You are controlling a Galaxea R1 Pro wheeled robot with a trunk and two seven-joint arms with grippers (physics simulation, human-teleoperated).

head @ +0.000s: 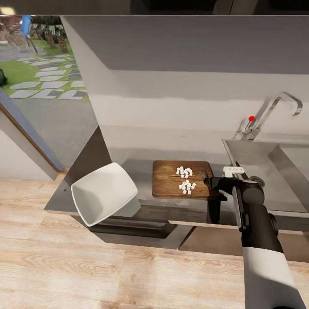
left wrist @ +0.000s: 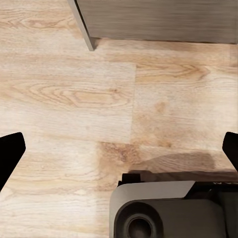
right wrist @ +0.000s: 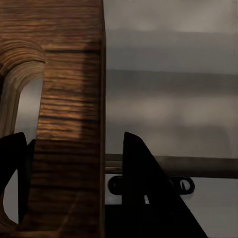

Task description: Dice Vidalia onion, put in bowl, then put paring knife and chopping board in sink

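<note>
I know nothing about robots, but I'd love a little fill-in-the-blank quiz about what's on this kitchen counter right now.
1. The diced onion pieces lie on the ____.
2. The right claw grips the chopping board at the end nearest the ____.
3. The white bowl holds ____ onion pieces so far.
4. The knob on the tap is coloured ____.

Missing words: chopping board; sink; no; red

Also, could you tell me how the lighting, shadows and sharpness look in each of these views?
Head view: even soft light, a broad shadow band across the wall, the chopping board sharp. Right wrist view: dim; the board's end fills the near field, its grain coarse, with the gripper fingers nearly black. Left wrist view: bright wooden floor, a faint shadow beside the arm.
</note>
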